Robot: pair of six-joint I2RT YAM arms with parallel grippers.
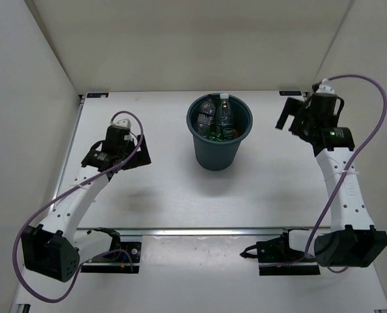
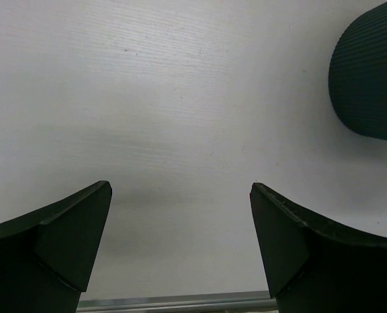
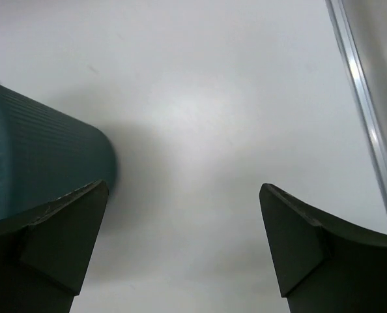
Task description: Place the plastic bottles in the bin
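Plastic bottles, at least three though the exact count is unclear, sit inside one teal-grey bin at the centre of the table. Left gripper and right gripper flank it, fingers spread wide, grasping nothing.

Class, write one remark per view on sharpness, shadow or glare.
Top view: evenly lit and sharp, the bin casting a soft shadow on the table. Left wrist view: table grain crisp, faint shadow low in the frame. Right wrist view: bin's left edge blurred, bright glare patch on the table.
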